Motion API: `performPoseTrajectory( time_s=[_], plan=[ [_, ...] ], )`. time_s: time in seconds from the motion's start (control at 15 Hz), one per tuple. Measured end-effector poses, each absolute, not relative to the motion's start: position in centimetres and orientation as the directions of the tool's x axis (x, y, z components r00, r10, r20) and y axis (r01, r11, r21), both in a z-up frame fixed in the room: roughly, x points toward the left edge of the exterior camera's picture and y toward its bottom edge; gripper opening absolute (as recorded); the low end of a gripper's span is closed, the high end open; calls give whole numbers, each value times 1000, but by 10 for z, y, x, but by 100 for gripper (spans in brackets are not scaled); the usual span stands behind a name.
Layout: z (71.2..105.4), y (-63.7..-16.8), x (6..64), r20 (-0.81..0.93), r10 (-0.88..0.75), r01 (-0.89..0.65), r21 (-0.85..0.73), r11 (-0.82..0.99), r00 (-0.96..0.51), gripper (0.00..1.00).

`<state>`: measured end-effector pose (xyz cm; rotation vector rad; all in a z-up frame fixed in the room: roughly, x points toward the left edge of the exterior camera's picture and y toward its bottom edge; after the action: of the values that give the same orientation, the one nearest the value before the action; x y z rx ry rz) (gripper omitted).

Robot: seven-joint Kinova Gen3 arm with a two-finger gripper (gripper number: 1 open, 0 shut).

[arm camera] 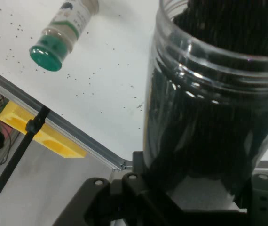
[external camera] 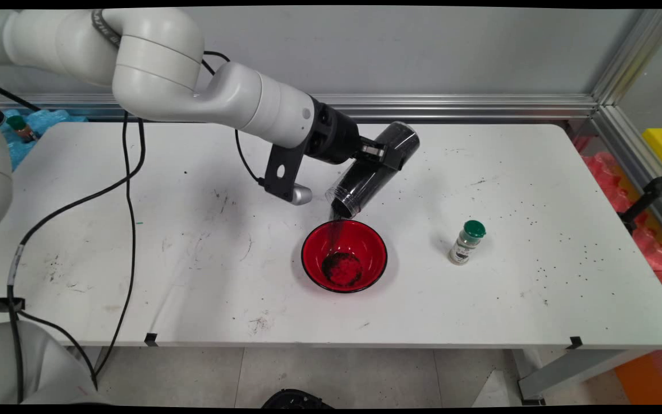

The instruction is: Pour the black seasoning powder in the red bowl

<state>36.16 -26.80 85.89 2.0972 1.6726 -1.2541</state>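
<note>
Kinova arm's black claw [external camera: 378, 154] grips a clear jar [external camera: 374, 171] packed w/ dark grains, clamped round its middle and tipped mouth-down over a red bowl [external camera: 344, 255] near the centre of the white worktop [external camera: 193, 259]. A thin stream of grains runs from the jar's mouth into the bowl, where a dark heap sits on the red bottom. Right of the bowl, well apart, a small spice shaker [external camera: 467, 242] w/ green cap stands upright. Loose black specks dot the worktop on the right side, around and beyond the shaker. From the hand cam, the jar [arm camera: 214, 108] fills the right of the frame, the shaker [arm camera: 63, 33] at upper left, the worktop's metal edge rail [arm camera: 68, 132] and something yellow [arm camera: 40, 134] beyond it.
</note>
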Motion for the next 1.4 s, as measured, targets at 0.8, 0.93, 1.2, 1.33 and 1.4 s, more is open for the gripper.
performPoseTrajectory(
  time_s=[0.8, 0.93, 1.2, 1.33, 1.4],
  plan=[
    [857, -266, 355, -709, 705, 865, -341, -367, 20, 0],
    [857, -266, 354, -711, 703, 865, -340, -369, 21, 0],
    [856, -266, 352, -715, 699, 864, -338, -374, 23, 0],
    [856, -266, 351, -717, 696, 863, -337, -376, 23, 0],
    [856, -266, 351, -718, 696, 863, -337, -377, 23, 0]
  ],
)
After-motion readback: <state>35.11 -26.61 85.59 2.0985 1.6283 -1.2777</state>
